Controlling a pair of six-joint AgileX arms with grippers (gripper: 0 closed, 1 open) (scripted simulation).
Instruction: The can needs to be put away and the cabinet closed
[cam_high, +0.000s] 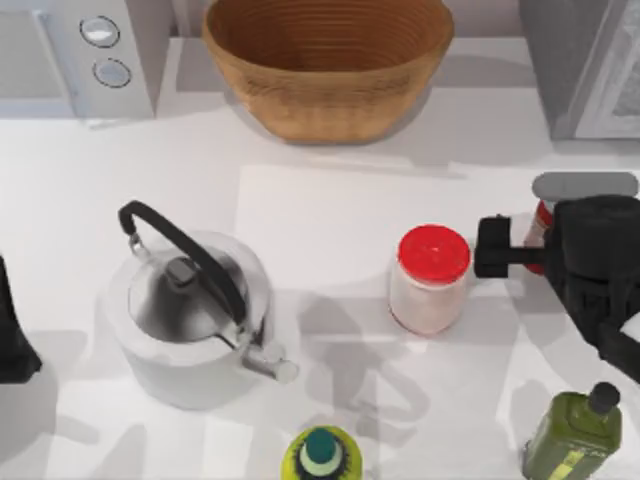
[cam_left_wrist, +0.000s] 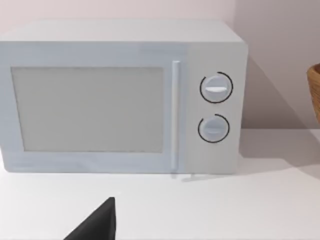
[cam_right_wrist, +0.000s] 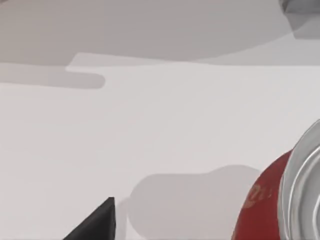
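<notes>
The left gripper (cam_high: 12, 335) sits parked at the frame's far left edge, its jaws' state impossible to tell. At the right-centre, the right gripper (cam_high: 520, 245) is by far the nearer to the single can (cam_high: 541, 222), which stands upright among its fingers beside the jar (cam_high: 431, 278); whether they grip it I cannot tell. One cabinet (cam_high: 590, 60) waits directly above, upper right.

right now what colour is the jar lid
Red; the jar lid shows best in the top view.
</notes>
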